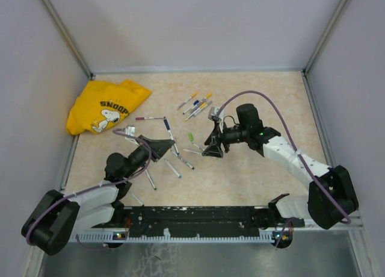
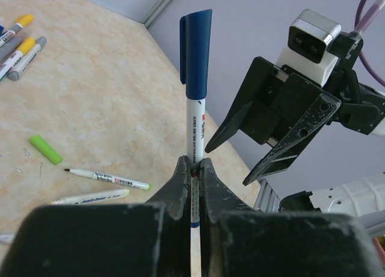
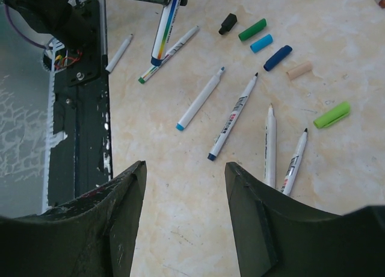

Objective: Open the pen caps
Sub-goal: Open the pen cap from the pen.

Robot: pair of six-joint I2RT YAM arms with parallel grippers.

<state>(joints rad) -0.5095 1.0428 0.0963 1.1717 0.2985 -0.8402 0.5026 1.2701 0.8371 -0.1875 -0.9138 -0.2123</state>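
My left gripper (image 2: 194, 162) is shut on a white pen barrel (image 2: 198, 129) that stands upright out of the jaws, its dark blue cap (image 2: 196, 48) still on. In the top view the left gripper (image 1: 170, 146) sits left of centre. My right gripper (image 3: 184, 168) is open and empty, hovering above the table; in the left wrist view the right gripper (image 2: 228, 164) is just right of the capped pen, apart from it. Loose caps lie on the table: black (image 3: 228, 23), green (image 3: 252, 29), light blue (image 3: 261, 43), navy (image 3: 277, 58), beige (image 3: 299, 70), lime (image 3: 331, 115).
Several uncapped pens (image 3: 233, 116) lie below the right gripper. A cluster of capped pens (image 1: 197, 105) lies farther back. A yellow Snoopy cloth (image 1: 105, 107) fills the back left corner. A black rail (image 1: 198, 217) runs along the near edge, and walls enclose the table.
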